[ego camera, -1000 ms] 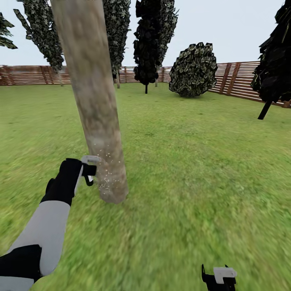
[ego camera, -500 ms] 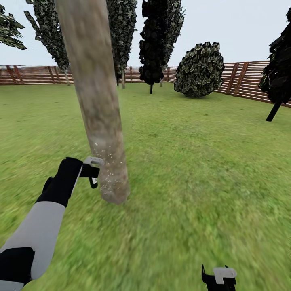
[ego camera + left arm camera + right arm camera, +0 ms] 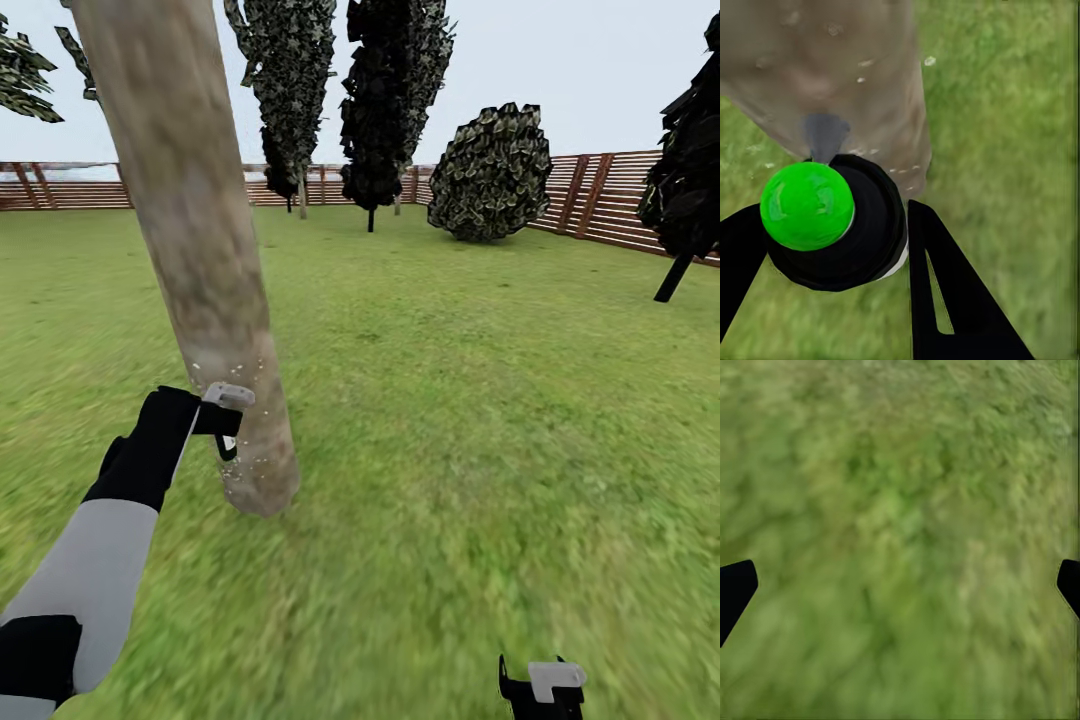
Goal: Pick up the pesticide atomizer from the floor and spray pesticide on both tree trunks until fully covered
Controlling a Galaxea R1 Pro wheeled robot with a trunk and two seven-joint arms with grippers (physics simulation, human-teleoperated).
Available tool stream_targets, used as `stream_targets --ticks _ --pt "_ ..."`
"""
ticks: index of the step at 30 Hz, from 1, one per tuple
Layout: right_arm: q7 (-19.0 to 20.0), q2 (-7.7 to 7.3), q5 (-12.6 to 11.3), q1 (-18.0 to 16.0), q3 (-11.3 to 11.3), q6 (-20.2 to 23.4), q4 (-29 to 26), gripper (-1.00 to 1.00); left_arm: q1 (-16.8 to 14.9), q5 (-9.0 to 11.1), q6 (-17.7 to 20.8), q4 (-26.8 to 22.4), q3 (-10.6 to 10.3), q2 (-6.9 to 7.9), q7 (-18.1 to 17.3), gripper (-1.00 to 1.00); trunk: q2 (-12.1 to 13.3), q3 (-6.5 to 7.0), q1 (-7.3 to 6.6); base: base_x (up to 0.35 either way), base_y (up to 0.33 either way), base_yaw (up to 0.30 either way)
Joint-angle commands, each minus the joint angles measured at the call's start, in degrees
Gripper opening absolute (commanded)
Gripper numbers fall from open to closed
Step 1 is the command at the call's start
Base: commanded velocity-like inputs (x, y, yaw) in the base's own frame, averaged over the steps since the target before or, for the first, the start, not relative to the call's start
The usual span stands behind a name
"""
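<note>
A thick grey-brown tree trunk (image 3: 200,260) leans across the left of the head view and meets the lawn just beyond my left gripper (image 3: 226,420). White spray specks dot its lower part. In the left wrist view the pesticide atomizer (image 3: 862,240), a black body with a round green top (image 3: 806,206), sits between the black fingers (image 3: 945,292). My left gripper (image 3: 832,247) is shut on it, with its grey nozzle against the trunk (image 3: 832,67). My right gripper (image 3: 540,685) hangs low at the bottom edge, open over bare grass (image 3: 900,585).
Open lawn (image 3: 450,400) stretches right of the trunk. At the back stand a grey-green tree (image 3: 285,70), a narrow black tree (image 3: 385,100) and a round bush (image 3: 492,172). A dark tree (image 3: 690,160) stands far right. A slatted wooden fence (image 3: 600,200) closes the garden.
The head view has hardly shifted, but the trunk now stands further left in it, nearer my left gripper. The left gripper keeps hold of the atomizer. The right gripper has not moved.
</note>
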Motion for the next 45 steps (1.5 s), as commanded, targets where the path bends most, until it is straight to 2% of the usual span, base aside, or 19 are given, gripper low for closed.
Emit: stream_targets --ticks 1,3,6,12,19,28,36,39,41,45 --pt "0.0 0.01 0.0 -0.01 0.0 0.0 0.0 1.0 0.05 0.0 0.0 0.0 0.0 0.09 0.0 -1.0 0.0 0.0 0.0 0.014 -0.271 0.0" --pt "0.0 0.0 0.0 0.01 0.0 0.0 0.0 1.0 0.16 -0.01 0.0 0.0 0.0 0.45 0.05 -1.0 0.0 0.0 0.0 0.005 -0.273 0.0" --pt "0.0 -0.01 0.0 -0.03 0.0 0.0 -0.07 1.0 0.29 -0.07 0.0 0.06 0.05 1.73 0.12 -1.0 0.0 0.0 0.0 0.001 -0.274 0.018" --pt "-0.07 0.07 0.0 0.0 0.01 0.0 -0.09 1.0 0.95 -0.1 -0.05 0.87 0.09 2.72 2.0 -1.0 0.0 0.0 0.0 0.0 -0.274 0.231" --pt "-0.07 0.07 0.0 -0.01 0.0 0.0 -0.09 1.0 1.93 -0.03 -0.07 1.12 0.17 2.84 4.94 -1.0 0.0 0.0 0.0 0.0 -0.274 0.276" --pt "-0.02 0.14 0.0 0.0 0.07 0.0 -0.09 1.0 2.57 -0.01 0.34 1.14 0.17 2.79 5.22 -1.0 0.0 0.0 0.0 0.0 -0.274 0.277" --pt "-0.09 0.07 0.0 0.01 0.0 0.0 -0.09 1.0 2.58 0.03 0.35 1.07 0.12 2.26 5.27 -1.0 0.0 0.0 0.0 0.017 -0.274 0.038" --pt "-0.09 0.07 0.0 -0.02 0.0 0.0 -0.09 1.0 2.58 0.0 0.35 1.09 0.2 2.48 5.32 -1.0 0.0 0.0 0.0 0.067 -0.274 0.0" --pt "-0.09 0.07 0.0 -0.01 0.0 0.0 -0.09 1.0 2.68 -0.01 0.35 1.12 0.78 2.57 5.71 -1.0 0.0 0.0 0.0 0.072 -0.274 0.0" --pt "-0.09 0.07 0.0 0.01 0.0 0.0 -0.09 1.0 3.0 0.06 0.23 3.19 3.9 2.62 7.89 -1.0 0.0 0.0 0.0 0.082 -0.274 0.0"
